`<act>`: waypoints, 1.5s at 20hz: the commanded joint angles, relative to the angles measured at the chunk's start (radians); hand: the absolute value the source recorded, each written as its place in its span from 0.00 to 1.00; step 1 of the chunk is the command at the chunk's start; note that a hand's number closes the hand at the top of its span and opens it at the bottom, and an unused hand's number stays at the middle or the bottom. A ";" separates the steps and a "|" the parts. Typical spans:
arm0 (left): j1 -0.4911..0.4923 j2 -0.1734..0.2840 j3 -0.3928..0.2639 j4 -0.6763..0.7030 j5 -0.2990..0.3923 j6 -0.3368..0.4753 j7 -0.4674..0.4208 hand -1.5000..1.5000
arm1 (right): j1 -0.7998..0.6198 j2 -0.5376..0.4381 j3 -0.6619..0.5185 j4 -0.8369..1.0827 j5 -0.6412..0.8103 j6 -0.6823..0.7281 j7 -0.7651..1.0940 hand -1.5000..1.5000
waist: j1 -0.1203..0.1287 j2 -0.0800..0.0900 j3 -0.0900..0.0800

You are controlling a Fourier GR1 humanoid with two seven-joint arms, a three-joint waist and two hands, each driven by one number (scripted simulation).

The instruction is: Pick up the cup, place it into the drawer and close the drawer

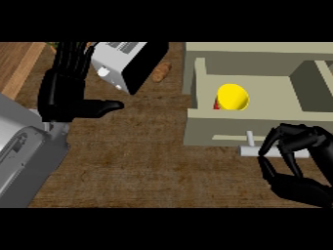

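Head view: a brown wood-grain counter (147, 161) fills the frame, with a white toaster (126, 63) at upper centre-left and a small brown item (161, 71), too indistinct to identify, just right of it.

The beige drawer (262, 129) is pulled open at centre right. The yellow cup (233, 96) sits inside it, in the left part of the compartment, so the placing step appears complete.

The drawer handle (259, 150) projects from the drawer front toward the lower edge of the frame, its bar running left to right.

The right hand (302, 163), lower right, has fingers curled and holds nothing; its fingertips are near the middle of the handle's bar. It is the nearer hand. Closing likely calls for a push toward the top of the frame.

The left hand (68, 95), upper left, rests with fingers straight, well apart from the drawer.
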 commanded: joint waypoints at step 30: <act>0.416 0.090 0.316 -0.061 -0.025 -0.442 -0.054 0.00 | -0.628 0.096 0.047 1.364 0.658 -0.349 -0.496 0.00 | -0.005 0.012 0.001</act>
